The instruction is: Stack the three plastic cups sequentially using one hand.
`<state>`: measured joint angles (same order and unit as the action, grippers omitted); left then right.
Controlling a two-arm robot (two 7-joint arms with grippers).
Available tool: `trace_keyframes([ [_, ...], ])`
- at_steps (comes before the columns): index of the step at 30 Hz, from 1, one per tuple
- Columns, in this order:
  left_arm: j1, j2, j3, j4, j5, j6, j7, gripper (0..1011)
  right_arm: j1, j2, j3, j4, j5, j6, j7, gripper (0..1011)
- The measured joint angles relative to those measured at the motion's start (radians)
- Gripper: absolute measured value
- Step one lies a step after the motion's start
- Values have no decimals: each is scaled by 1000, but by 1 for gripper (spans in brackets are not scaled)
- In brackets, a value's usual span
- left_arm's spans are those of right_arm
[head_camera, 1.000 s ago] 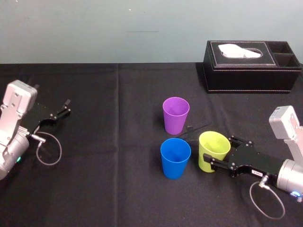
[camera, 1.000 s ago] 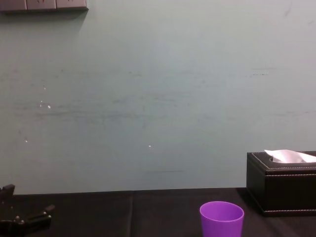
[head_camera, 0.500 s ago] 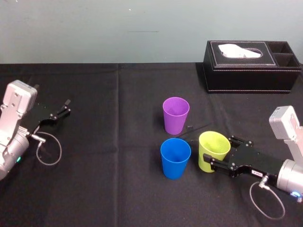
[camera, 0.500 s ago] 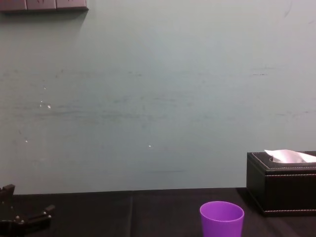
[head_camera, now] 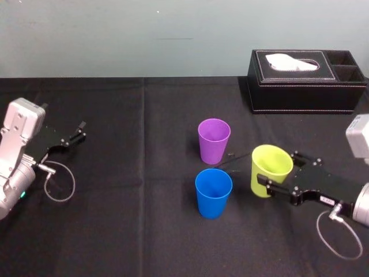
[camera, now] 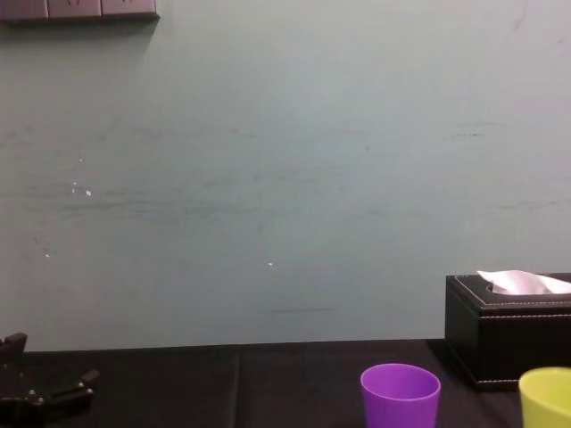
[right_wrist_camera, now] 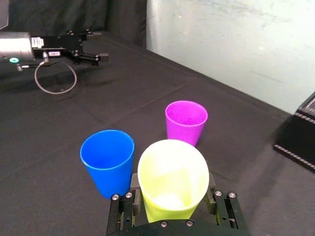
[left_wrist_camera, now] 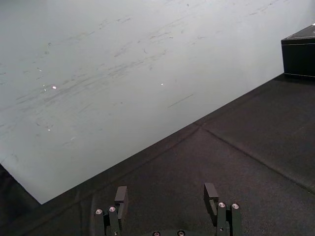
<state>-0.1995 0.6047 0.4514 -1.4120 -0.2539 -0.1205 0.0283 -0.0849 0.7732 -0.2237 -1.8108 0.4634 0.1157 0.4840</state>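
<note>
The right gripper point(head_camera: 279, 171) clamped the lime cup point(right_wrist_camera: 172, 177) beside the blue cup point(head_camera: 213, 192). The left gripper point(head_camera: 78, 133) sat idle far left; its fingers were apart.

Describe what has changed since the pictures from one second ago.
The right claw, shut on the lime cup, raised it and carried it slightly to the right. The purple cup, the blue cup and the parked left claw stayed put.
</note>
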Motion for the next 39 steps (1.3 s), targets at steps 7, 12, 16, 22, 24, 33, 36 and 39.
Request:
trace_keyframes([
  [7,0,0,0,0,0,0,0,1012,10,11,31,-55,16,50,-21,738],
  [12,0,0,0,0,0,0,0,1011,44,8,33,-68,23,75,-25,739],
  [16,0,0,0,0,0,0,0,1011,92,-4,15,-66,21,91,-27,739],
  [22,0,0,0,0,0,0,0,1011,151,-31,-21,-38,10,101,-27,738],
  [24,0,0,0,0,0,0,0,1011,174,-45,-36,-21,8,100,-26,738],
  [33,0,0,0,0,0,0,0,1011,256,-84,-82,33,-6,101,-20,739],
  [36,0,0,0,0,0,0,0,1011,287,-96,-98,53,-11,108,-17,739],
  [39,0,0,0,0,0,0,0,1011,316,-109,-116,75,-18,114,-11,738],
])
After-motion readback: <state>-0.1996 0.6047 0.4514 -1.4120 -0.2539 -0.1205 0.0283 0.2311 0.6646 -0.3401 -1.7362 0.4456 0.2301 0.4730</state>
